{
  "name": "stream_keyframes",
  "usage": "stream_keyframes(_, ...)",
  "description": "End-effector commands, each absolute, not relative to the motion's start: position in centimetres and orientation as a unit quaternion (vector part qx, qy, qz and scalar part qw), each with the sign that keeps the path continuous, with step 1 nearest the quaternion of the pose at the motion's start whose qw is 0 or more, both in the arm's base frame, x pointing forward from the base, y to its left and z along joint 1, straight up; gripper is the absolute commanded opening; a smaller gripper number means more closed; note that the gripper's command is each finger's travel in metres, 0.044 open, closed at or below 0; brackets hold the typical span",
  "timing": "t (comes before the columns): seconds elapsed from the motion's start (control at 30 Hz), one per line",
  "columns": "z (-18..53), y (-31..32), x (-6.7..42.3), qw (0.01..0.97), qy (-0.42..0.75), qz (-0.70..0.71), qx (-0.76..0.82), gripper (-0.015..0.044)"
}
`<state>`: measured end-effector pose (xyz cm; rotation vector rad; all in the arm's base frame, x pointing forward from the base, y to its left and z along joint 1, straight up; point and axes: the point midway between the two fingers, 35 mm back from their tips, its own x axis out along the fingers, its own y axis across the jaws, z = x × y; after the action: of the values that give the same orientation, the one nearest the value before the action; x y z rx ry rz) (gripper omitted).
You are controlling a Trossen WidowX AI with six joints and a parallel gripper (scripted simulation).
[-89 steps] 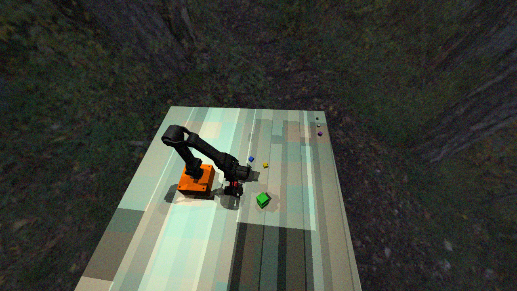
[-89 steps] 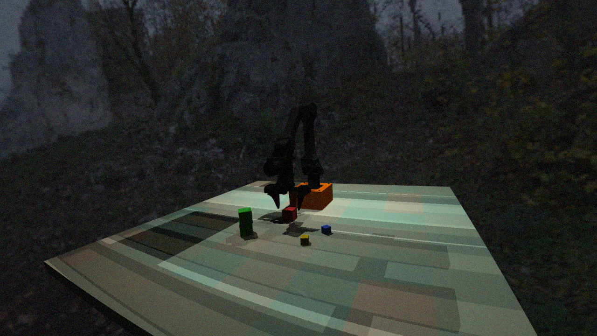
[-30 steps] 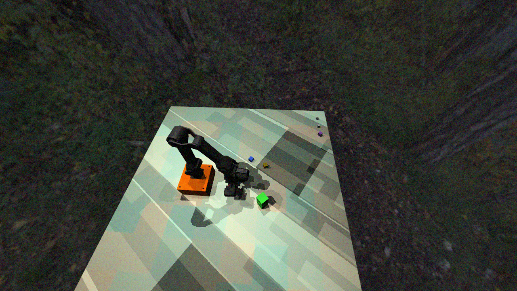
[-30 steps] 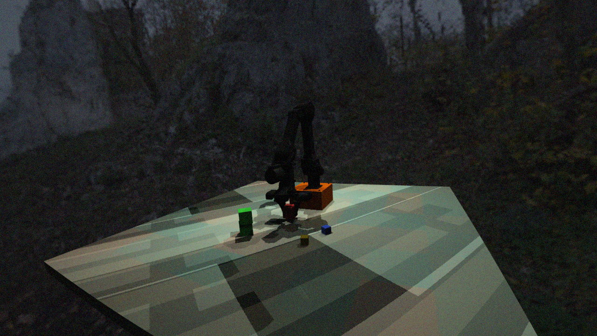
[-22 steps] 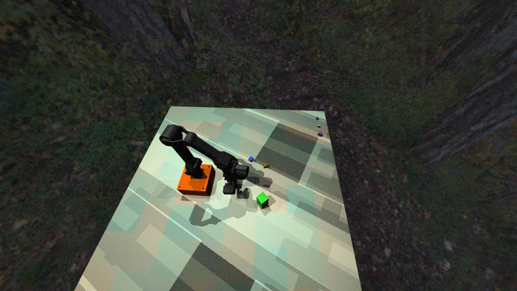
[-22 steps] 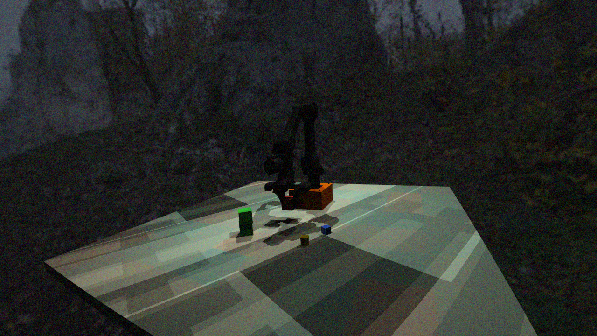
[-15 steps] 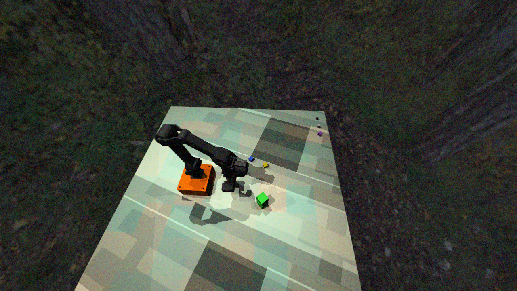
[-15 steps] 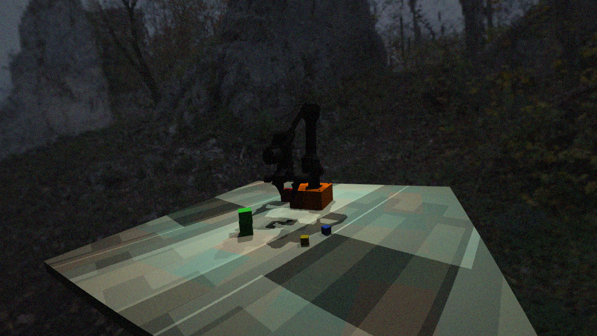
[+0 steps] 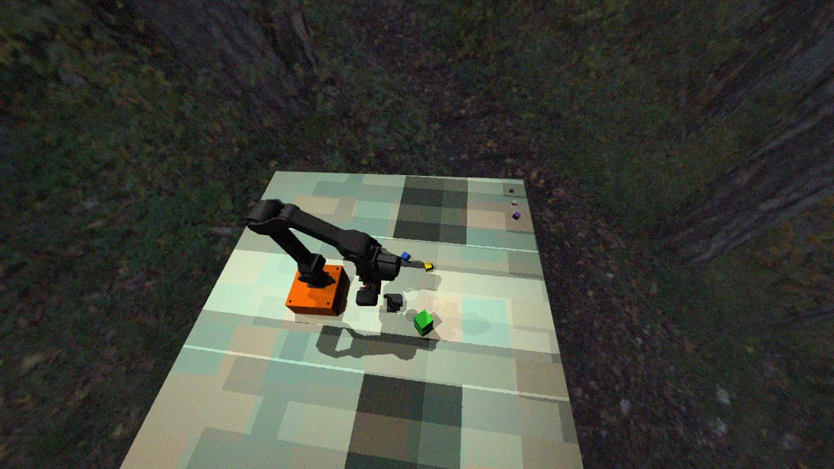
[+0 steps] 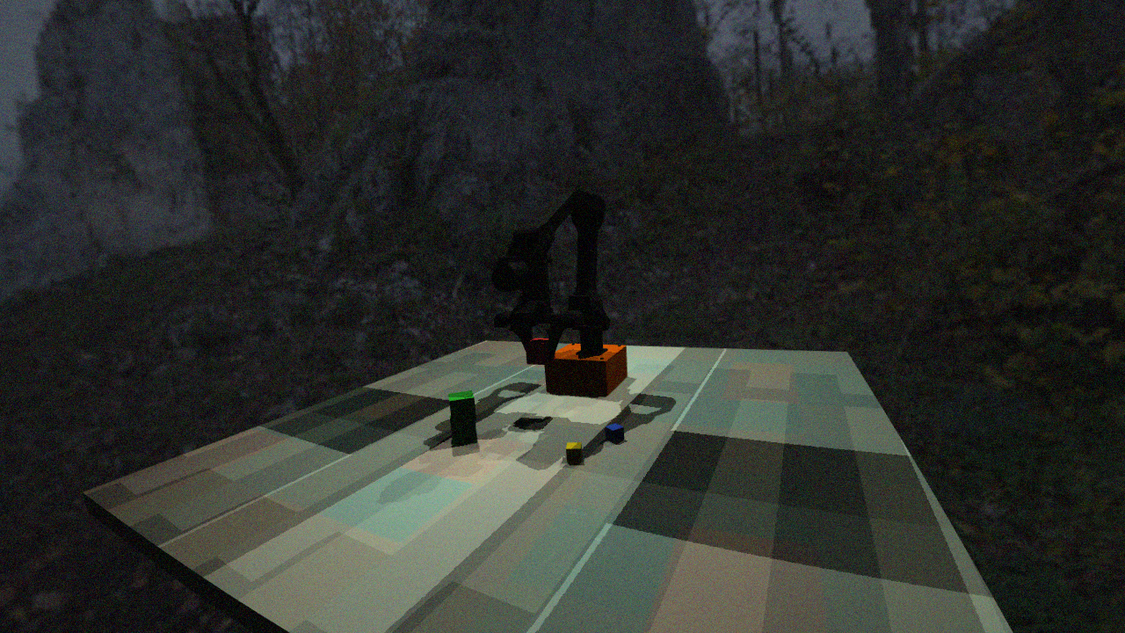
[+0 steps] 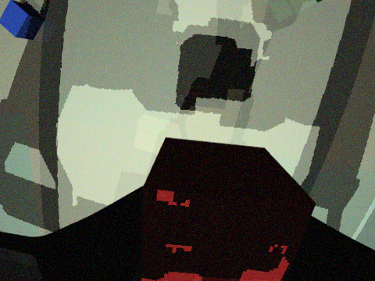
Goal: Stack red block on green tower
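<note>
The red block (image 10: 538, 352) (image 11: 228, 222) is held up off the table, its faces mostly in shade. My gripper (image 10: 539, 355) is shut on it. In the wrist view the block fills the lower middle, with a dark finger on each side. In the top view the gripper hides nearly all of the block. The green tower (image 9: 423, 322) (image 10: 462, 421) stands upright, to the right of the gripper and nearer the bottom edge in the top view, and to its left in the exterior view. The block is apart from the tower.
A yellow block (image 9: 428, 267) (image 10: 574, 454) and a blue block (image 9: 405, 256) (image 10: 614, 432) (image 11: 15, 19) lie on the table. The orange base (image 9: 303, 301) (image 10: 584, 376) carries the arm. A purple block (image 9: 516, 215) and two smaller blocks lie near a far corner.
</note>
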<state>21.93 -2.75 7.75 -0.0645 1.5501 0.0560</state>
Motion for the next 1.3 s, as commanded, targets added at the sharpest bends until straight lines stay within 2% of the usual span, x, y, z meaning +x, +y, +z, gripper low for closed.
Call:
stream_keyframes(0.0,8.2,-3.2,23.1,0.716,0.697,0.022,-0.029,0.0000)
stream_keyframes(1.27,9.4,-9.3,36.9,0.720,0.693,0.023,-0.032,0.0000)
